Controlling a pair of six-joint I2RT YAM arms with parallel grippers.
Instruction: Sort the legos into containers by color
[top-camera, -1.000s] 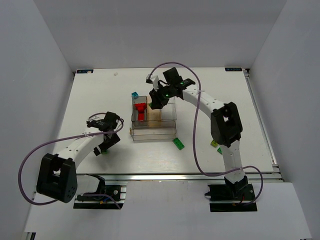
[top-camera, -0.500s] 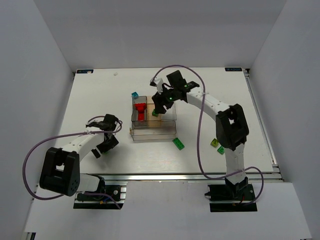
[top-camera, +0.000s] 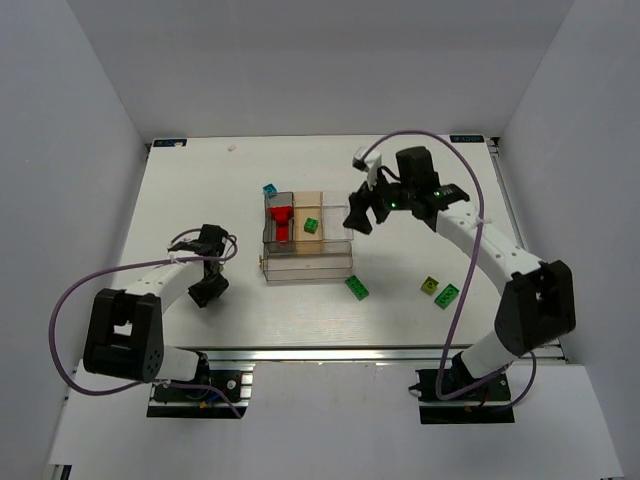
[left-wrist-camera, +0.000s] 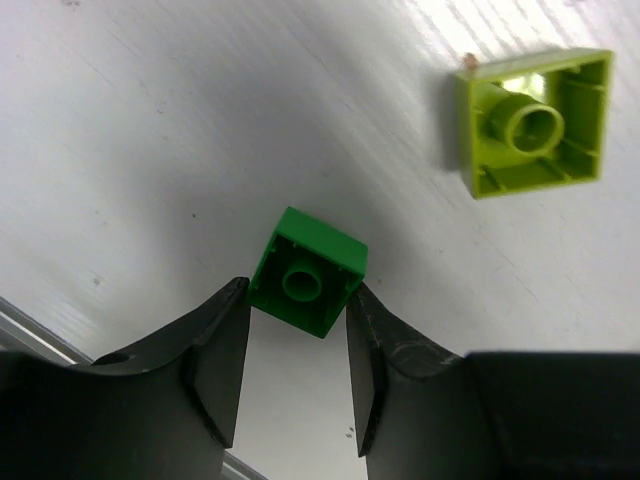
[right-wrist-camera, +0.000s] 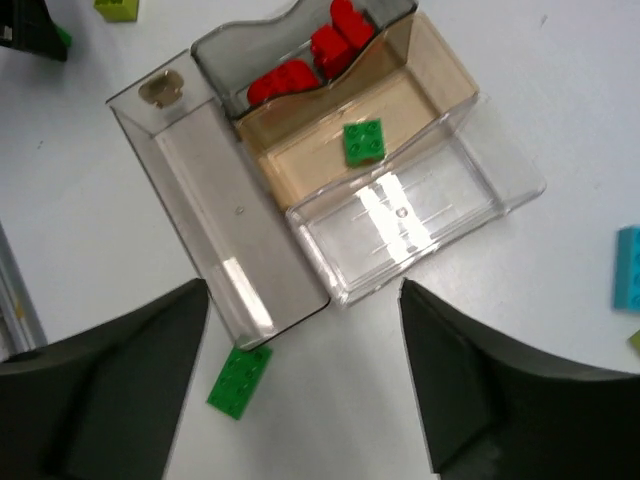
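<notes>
At the left, the left jaws sit low on the counter (top-camera: 180, 190), clamped on two sides of a dark green brick (left-wrist-camera: 307, 272) that lies with its hollow underside turned up. A lime brick (left-wrist-camera: 535, 122), also upside down, lies near it but apart from it. In the middle stands the clear divided box (top-camera: 310, 270). Its smoky grey compartment (top-camera: 271, 238) holds the red bricks (top-camera: 282, 218), and the tan compartment (top-camera: 332, 226) beside it holds one green brick (top-camera: 312, 226), studs up. A cyan brick (top-camera: 269, 190) lies on the counter just behind the box. A long green brick (top-camera: 357, 288) lies right up against the box's front right corner. Just right of the box, the right jaws hang above the counter, spread wide apart, and that arm's wrist view looks down on the box between them. Farther right, a small yellow-green brick (top-camera: 429, 285) and a bright green brick (top-camera: 447, 294) lie just beside each other, well apart from the box.
</notes>
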